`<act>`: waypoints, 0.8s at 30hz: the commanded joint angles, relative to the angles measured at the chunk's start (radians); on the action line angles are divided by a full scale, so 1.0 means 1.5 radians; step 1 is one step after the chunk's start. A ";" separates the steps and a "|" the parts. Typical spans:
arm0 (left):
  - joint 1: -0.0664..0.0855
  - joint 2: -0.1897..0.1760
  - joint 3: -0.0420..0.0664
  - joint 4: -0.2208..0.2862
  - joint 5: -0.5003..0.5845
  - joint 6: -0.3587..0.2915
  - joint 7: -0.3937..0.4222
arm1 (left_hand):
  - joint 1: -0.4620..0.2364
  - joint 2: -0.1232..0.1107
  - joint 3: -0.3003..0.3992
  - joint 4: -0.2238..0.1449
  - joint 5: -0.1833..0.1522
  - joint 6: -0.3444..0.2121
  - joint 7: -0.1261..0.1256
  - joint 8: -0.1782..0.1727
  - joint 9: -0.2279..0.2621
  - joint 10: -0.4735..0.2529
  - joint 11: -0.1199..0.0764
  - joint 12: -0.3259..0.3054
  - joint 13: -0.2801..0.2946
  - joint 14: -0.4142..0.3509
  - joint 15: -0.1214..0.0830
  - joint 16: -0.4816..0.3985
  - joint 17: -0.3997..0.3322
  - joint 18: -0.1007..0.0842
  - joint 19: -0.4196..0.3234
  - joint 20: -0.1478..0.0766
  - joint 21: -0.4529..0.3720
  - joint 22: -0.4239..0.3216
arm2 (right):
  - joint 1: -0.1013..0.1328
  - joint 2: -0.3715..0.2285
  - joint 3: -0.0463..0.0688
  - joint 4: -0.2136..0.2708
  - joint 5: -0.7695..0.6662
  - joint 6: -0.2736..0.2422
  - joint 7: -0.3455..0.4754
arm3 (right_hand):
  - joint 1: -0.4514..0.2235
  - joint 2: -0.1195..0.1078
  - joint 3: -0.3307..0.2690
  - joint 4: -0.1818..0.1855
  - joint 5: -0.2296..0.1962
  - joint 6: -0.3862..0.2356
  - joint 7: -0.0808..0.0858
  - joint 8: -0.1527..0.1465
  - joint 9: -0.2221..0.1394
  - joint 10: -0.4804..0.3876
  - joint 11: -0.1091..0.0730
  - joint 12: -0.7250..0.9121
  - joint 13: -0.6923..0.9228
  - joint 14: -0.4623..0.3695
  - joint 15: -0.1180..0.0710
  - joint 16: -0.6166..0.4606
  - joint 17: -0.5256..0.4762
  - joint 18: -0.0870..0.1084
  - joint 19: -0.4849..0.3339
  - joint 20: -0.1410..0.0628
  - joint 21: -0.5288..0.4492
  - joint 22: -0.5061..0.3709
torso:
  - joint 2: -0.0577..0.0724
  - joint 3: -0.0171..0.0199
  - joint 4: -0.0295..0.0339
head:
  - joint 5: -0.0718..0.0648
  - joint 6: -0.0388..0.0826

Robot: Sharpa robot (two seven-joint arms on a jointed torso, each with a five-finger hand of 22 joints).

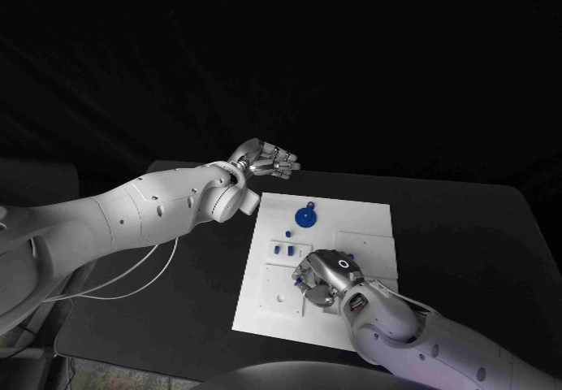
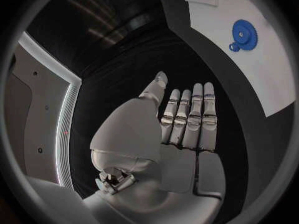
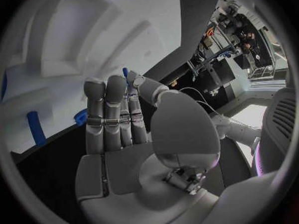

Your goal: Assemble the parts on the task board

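We see the right hand over the white task board's near half, fingers closed on a small blue part, by other small blue parts. A blue gear lies farther up the board. The left hand hovers beyond the board's far corner over the black bench, fingers straight, empty.

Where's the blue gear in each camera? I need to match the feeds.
Head view: the blue gear lies on the far part of the task board.
Left wrist view: on the board beyond the left hand.
Right wrist view: I cannot pick it out.
Shared landmark: the white board.

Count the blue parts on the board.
6 visible: gear near the far edge, three small pieces mid-board, one just beyond the right hand, one in its fingers. More may be hidden.
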 commanded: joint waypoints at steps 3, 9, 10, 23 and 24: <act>0.001 0.001 0.000 0.002 0.003 0.010 0.003 | 0.000 0.005 0.000 -0.002 0.001 0.005 0.000 0.000 0.000 0.001 0.002 0.002 -0.001 0.000 -0.001 -0.002 0.000 0.006 0.004 -0.001 0.002 0.000 | -0.001 0.004 -0.003 -0.005 -0.015 0.002 -0.006 | 0.002 -0.003 0.005 -0.001 0.002 0.006 0.000 0.003 0.001 0.017 -0.012 0.002 0.001 -0.002 -0.004 0.005 -0.002 0.006 0.006 0.000 -0.006 0.030 | 0.000 -0.0005 0.0008 | 0.000 -0.001; 0.001 0.001 0.000 0.002 0.003 0.011 0.002 | 0.000 0.005 0.000 -0.002 0.001 0.005 0.000 0.000 0.000 0.001 0.002 0.002 -0.001 0.000 -0.001 -0.002 0.000 0.006 0.004 -0.001 0.002 0.000 | -0.001 0.006 -0.007 -0.009 -0.015 0.002 -0.006 | 0.002 -0.003 0.005 -0.001 0.002 0.006 0.000 0.003 0.001 0.016 -0.012 0.002 0.001 -0.002 -0.004 0.005 -0.002 0.006 0.007 0.000 -0.007 0.031 | 0.000 -0.0003 -0.0002 | -0.005 0.002; 0.001 0.001 0.000 0.002 0.003 0.011 0.002 | 0.000 0.005 -0.002 -0.002 0.000 0.004 0.000 0.000 -0.001 0.001 0.002 0.002 -0.001 -0.001 -0.001 -0.002 0.000 0.006 0.003 0.000 0.001 0.000 | -0.001 0.007 -0.007 -0.009 -0.015 0.003 -0.006 | 0.002 -0.003 0.005 -0.001 0.002 0.006 0.000 0.003 0.001 0.016 -0.012 0.002 0.001 -0.002 -0.004 0.005 -0.002 0.006 0.007 0.000 -0.007 0.031 | 0.000 -0.0002 -0.0001 | -0.004 0.001; 0.001 0.000 0.000 0.003 0.003 0.014 0.002 | 0.000 0.005 -0.002 -0.002 0.000 0.004 0.000 0.000 -0.001 0.001 0.002 0.002 -0.001 -0.001 -0.001 -0.002 0.000 0.006 0.003 0.000 0.001 0.000 | -0.001 0.012 -0.009 -0.017 -0.021 -0.005 -0.026 | 0.002 -0.003 0.006 -0.002 0.002 0.006 0.000 0.003 0.001 0.016 -0.012 0.002 0.001 -0.002 -0.004 0.005 -0.004 0.006 0.008 0.000 -0.011 0.032 | 0.000 0.0004 -0.0003 | -0.001 0.000; 0.001 0.000 0.000 0.003 0.003 0.014 0.002 | 0.000 0.005 -0.002 -0.002 0.000 0.004 0.000 0.000 -0.001 0.001 0.002 0.002 -0.001 -0.001 -0.001 -0.002 0.000 0.006 0.003 0.000 0.001 0.000 | -0.001 0.012 -0.009 -0.016 -0.022 -0.008 -0.028 | 0.002 -0.003 0.007 -0.002 0.002 0.006 0.000 0.003 0.001 0.016 -0.012 0.002 0.001 -0.002 -0.004 0.005 -0.004 0.006 0.009 0.000 -0.011 0.032 | 0.000 0.0004 -0.0003 | -0.001 0.000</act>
